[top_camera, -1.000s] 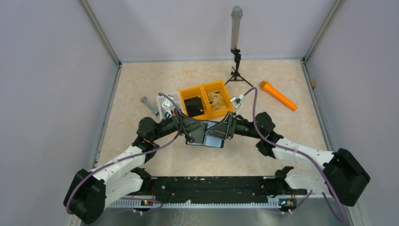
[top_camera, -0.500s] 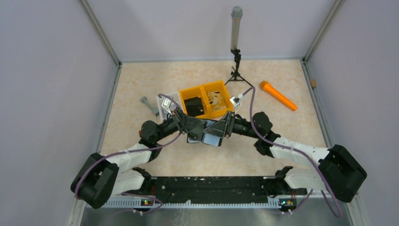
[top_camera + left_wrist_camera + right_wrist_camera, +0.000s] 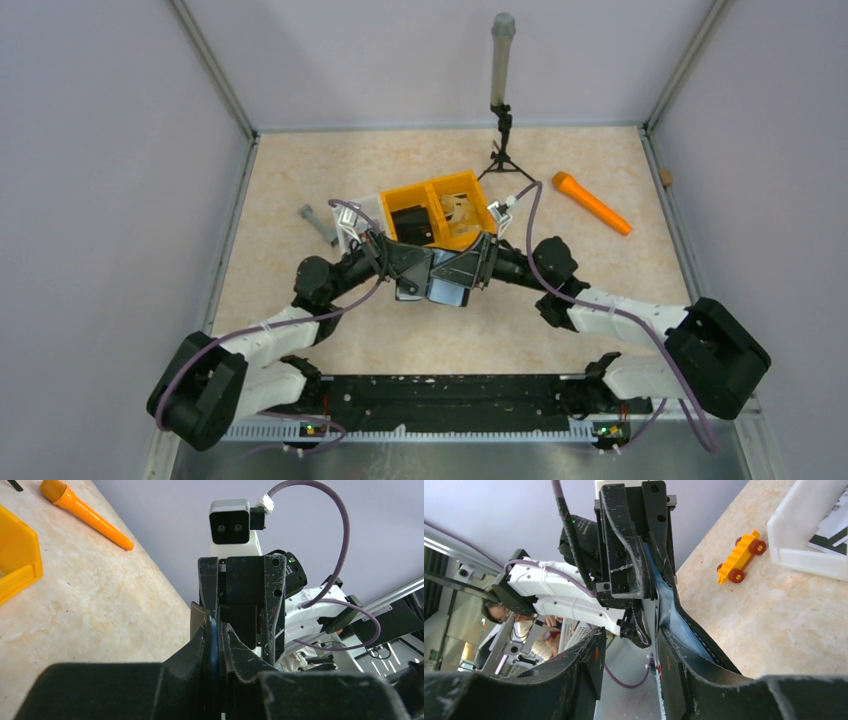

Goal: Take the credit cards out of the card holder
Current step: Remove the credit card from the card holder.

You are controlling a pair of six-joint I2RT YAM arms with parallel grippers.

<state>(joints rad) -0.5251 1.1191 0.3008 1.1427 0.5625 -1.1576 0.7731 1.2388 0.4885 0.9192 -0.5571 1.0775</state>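
Top external view: the card holder (image 3: 447,291) is held up mid-table, at 6 o'clock from the yellow bin (image 3: 403,191). The left gripper (image 3: 214,623) pinches it narrowly. The right gripper (image 3: 630,633) stands half apart, with the lining against one finger.

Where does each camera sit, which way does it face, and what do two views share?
Top external: above and behind the bases, looking down at the table; both arms, left hand and right hand meeting at the card holder.
Left wrist: on that wrist, facing the right hand; own fingers clamp the card holder.
Right wrist: on that wrist, facing the left hand; own fingers apart.
Shared: both wrist views show the card holder.
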